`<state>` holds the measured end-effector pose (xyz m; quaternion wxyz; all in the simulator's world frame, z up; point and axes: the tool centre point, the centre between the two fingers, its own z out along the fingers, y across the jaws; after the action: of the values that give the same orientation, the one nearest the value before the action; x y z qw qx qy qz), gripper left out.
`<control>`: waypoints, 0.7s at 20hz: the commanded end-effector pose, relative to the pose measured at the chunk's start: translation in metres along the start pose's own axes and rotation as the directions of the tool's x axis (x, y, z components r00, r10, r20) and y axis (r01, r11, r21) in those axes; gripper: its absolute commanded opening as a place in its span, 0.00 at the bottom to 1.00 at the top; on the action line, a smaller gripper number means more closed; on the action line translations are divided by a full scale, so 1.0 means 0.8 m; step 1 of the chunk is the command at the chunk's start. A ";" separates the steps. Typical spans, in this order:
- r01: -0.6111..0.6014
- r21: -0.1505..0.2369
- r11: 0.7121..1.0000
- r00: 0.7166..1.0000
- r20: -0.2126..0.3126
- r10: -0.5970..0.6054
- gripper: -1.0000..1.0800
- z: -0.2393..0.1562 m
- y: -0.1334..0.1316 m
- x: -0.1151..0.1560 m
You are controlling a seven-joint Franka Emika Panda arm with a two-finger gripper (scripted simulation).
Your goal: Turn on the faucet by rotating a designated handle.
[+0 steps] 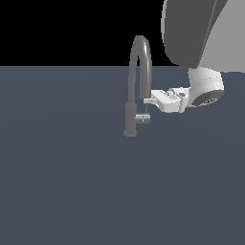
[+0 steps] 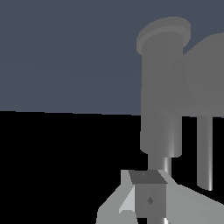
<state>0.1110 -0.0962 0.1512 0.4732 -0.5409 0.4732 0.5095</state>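
The dark grey faucet (image 1: 130,107) stands on the floor, its arched spout rising high. The handle (image 1: 142,117) is a short stub jutting from the column toward the exterior view's right. My white gripper (image 1: 149,101) reaches in sideways from the exterior view's right. Its tip is just above the handle and close to the spout's hanging end. It looks shut with nothing held. The wrist view shows the faucet column (image 2: 161,87) large and close, and the gripper (image 2: 145,194) with its fingers (image 2: 149,199) together. I cannot tell whether it touches the handle.
The flat blue-grey floor (image 1: 72,182) spreads all round the faucet. The bulky white arm link (image 1: 191,28) hangs at the exterior view's upper right. A thin spout tube (image 2: 204,153) runs beside the column in the wrist view.
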 end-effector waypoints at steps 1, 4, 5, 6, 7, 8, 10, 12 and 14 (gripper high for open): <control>-0.019 0.019 1.000 1.000 0.021 0.019 0.00 0.001 -0.001 0.011; -0.030 0.029 0.999 0.999 0.032 0.030 0.00 0.003 -0.001 0.018; -0.031 0.030 0.999 0.999 0.033 0.030 0.00 0.003 -0.001 0.019; -0.031 0.030 0.999 0.999 0.033 0.030 0.00 0.003 -0.001 0.019; -0.031 0.030 0.999 0.999 0.033 0.030 0.00 0.003 -0.001 0.019; -0.031 0.030 0.999 0.999 0.033 0.030 0.00 0.003 -0.001 0.019; -0.031 0.029 0.999 0.999 0.033 0.030 0.00 0.003 0.001 0.018; -0.031 0.029 0.999 0.999 0.033 0.030 0.00 0.003 0.003 0.017; -0.031 0.029 0.999 0.999 0.033 0.030 0.00 0.003 0.006 0.016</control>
<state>0.1079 -0.0945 0.1373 0.4807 -0.5182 0.4813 0.5185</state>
